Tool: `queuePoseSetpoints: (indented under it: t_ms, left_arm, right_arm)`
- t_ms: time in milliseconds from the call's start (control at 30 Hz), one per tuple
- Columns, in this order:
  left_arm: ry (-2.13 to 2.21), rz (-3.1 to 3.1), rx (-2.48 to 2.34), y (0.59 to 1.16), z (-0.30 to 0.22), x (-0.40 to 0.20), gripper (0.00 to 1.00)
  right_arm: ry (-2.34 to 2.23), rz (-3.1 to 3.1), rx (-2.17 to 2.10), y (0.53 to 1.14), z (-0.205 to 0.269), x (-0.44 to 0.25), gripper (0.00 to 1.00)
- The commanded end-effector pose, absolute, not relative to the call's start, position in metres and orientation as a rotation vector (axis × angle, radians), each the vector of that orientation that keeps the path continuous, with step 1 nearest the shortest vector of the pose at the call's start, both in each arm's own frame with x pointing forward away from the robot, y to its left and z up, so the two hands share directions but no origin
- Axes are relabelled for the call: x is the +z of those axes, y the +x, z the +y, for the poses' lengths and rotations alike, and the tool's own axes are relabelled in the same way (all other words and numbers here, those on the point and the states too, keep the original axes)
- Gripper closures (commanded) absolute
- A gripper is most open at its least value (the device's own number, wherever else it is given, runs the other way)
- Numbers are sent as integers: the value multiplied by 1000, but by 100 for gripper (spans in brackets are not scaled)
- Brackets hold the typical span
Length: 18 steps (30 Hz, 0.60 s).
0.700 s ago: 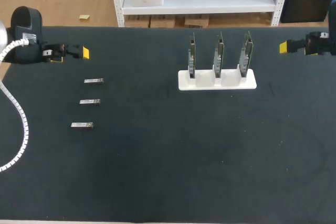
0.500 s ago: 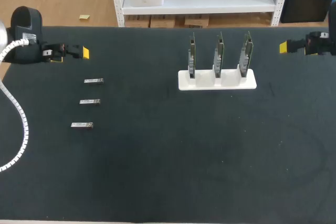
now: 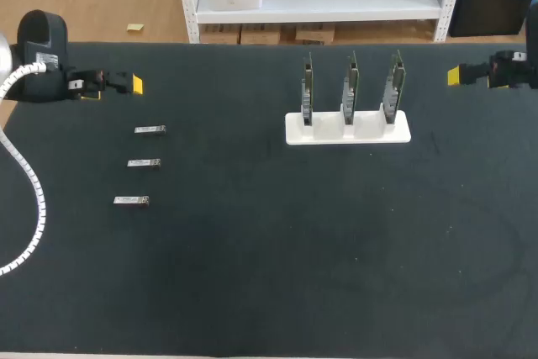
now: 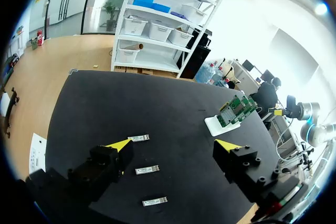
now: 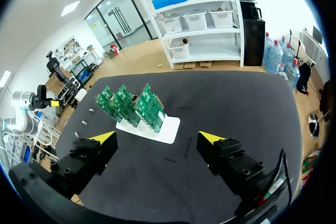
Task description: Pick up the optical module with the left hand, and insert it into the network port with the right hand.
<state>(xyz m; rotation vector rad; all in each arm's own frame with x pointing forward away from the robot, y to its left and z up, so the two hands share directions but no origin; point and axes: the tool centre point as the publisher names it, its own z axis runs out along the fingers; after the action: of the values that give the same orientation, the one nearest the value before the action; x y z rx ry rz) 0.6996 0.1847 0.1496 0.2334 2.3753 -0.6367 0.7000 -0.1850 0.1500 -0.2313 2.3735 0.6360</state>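
gaping: left gripper (image 4: 173,144), right gripper (image 5: 157,137) (optical modules (image 3: 145,163) untouched)

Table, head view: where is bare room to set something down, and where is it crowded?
Bare: the wide stretch between the optical modules and the white board holder, and the table nearer than both. Crowded: the module column near the table's left edge.

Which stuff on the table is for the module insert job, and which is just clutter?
Job: optical modules; green boards in white stand; left gripper and right gripper, both open.
Other: white spiral hose on black table.
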Motion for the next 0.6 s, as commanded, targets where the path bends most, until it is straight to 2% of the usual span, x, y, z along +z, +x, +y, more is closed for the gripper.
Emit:
queuePoseSetpoints:
  t_ms: [33, 333, 600]
  left_arm:
    - [245, 2377, -638, 701, 185, 149, 0]
    - [482, 2390, -557, 730, 194, 159, 0]
    - [1011, 2392, -434, 758, 201, 153, 0]
  right_arm:
    - [-231, 2374, 636, 700, -185, 150, 0]
    - [-231, 2374, 636, 700, -185, 150, 0]
    - [-231, 2374, 636, 700, -185, 150, 0]
